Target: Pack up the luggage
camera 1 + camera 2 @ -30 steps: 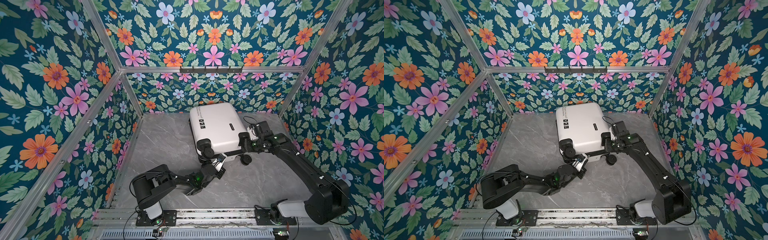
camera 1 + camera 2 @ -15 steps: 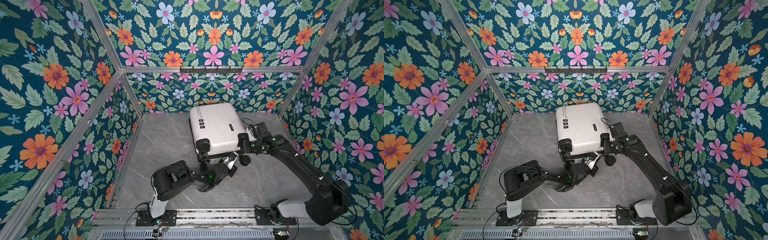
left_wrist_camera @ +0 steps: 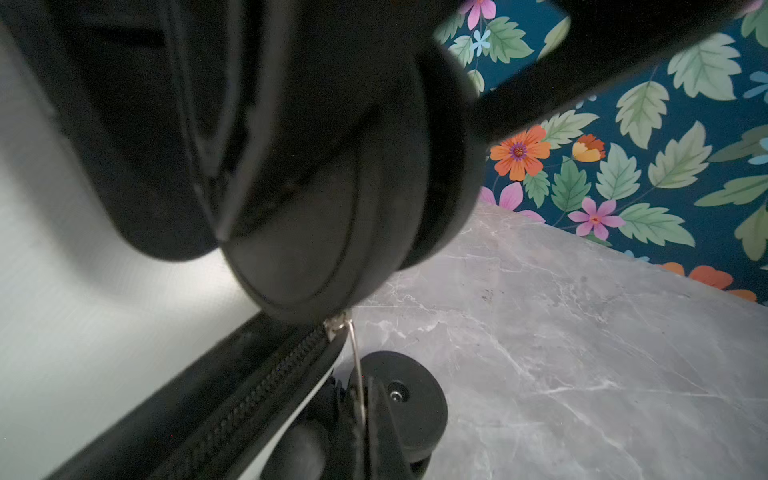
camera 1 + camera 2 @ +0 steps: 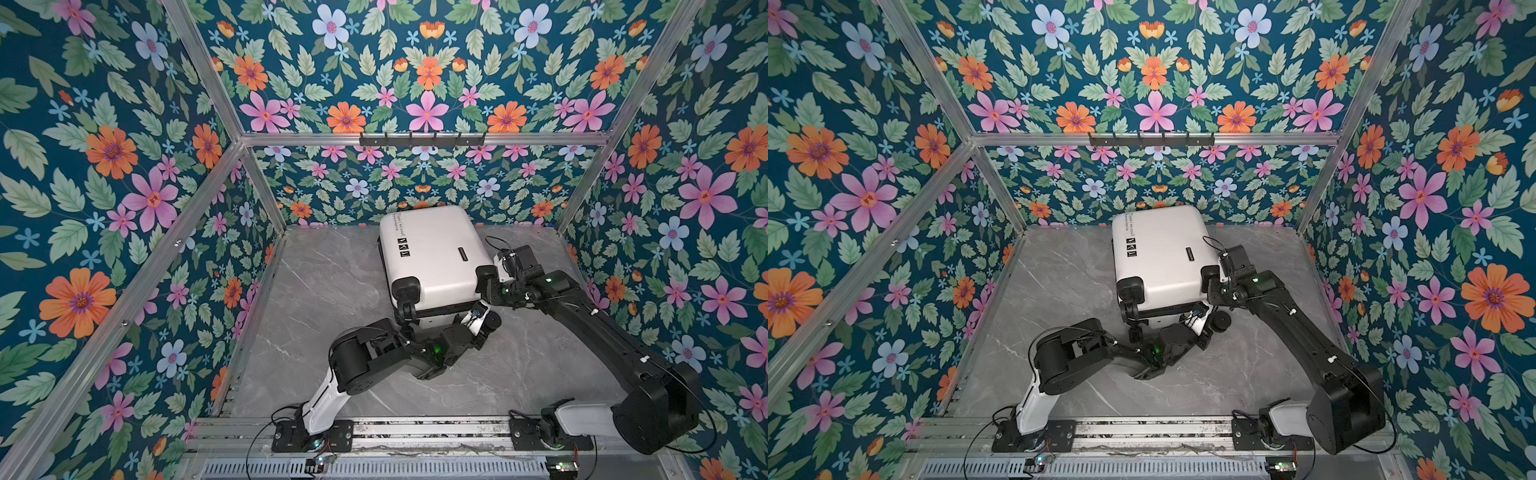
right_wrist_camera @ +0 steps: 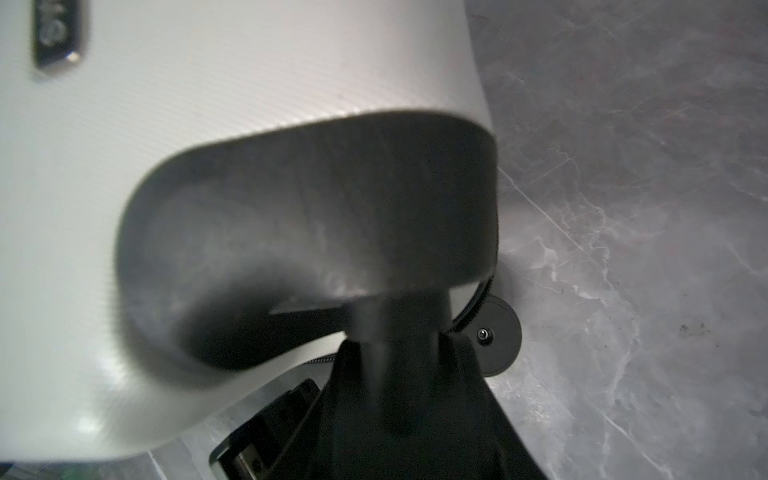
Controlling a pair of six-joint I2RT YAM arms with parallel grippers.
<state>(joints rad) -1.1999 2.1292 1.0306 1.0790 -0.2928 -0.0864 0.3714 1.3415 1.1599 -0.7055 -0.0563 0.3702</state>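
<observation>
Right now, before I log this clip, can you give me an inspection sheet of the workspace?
Surface: grey marble tabletop.
Job's things: luggage lies flat, lid shut, wheels toward the arms.
Clutter: nothing seen.
Grippers: left gripper shut on the zipper pull; right gripper at a wheel corner of the luggage, grip unclear.
Cables: black cable loops by the right wrist; leads at the base rail.
Surroundings: floral wall panels, metal frame, black hook rack.

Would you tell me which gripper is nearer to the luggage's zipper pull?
Left. The left gripper is shut on the zipper pull at the near edge of the luggage; the right gripper sits apart, at a corner wheel housing.
</observation>
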